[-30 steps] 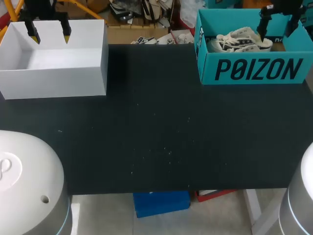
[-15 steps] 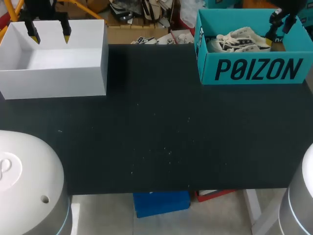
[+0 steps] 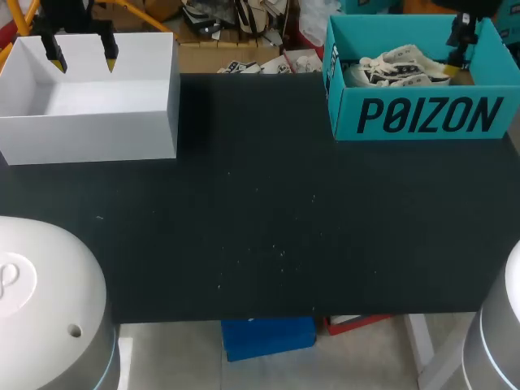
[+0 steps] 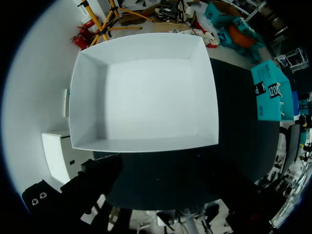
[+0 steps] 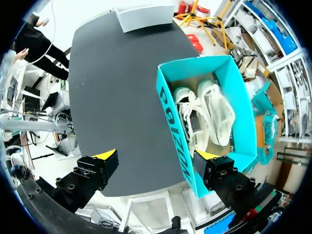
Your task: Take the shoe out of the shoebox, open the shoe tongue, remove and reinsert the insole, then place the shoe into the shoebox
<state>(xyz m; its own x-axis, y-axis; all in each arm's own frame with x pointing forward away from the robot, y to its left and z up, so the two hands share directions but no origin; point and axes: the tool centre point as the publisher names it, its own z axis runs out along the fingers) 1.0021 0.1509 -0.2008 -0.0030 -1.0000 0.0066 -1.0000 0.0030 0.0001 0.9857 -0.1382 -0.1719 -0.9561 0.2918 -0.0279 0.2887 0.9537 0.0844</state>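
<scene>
Early days here: the shoe (image 5: 207, 114) is still lying in the teal shoebox (image 3: 418, 114) at the far right corner of the counter (image 3: 260, 227), pale upper, dark trim, laces (image 5: 190, 109) spilling loose across the top. A second shoe is tucked in next to it.

The right hand (image 5: 156, 158) hangs above the box's right end, and the wrist view shows its yellow-tipped fingers spread wide with nothing between them. There's no contact with the shoe, which sits ahead of the fingers, down inside the box walls.

Over on the far left, the left hand (image 3: 81, 55) hovers above the open white box (image 3: 89, 114). Its fingers are well apart and it's carrying nothing. The wrist view shows no contents in that box, only bare white floor and walls.

So by my reading, none of the task is done yet. The first step, lifting the shoe out, hasn't started, and the right hand looks best placed for it. After that it all remains: fold back the tongue, pull the insole, slide it back in, and return the shoe to the shoebox. The loose laces could snag on the way out, I'd say.
</scene>
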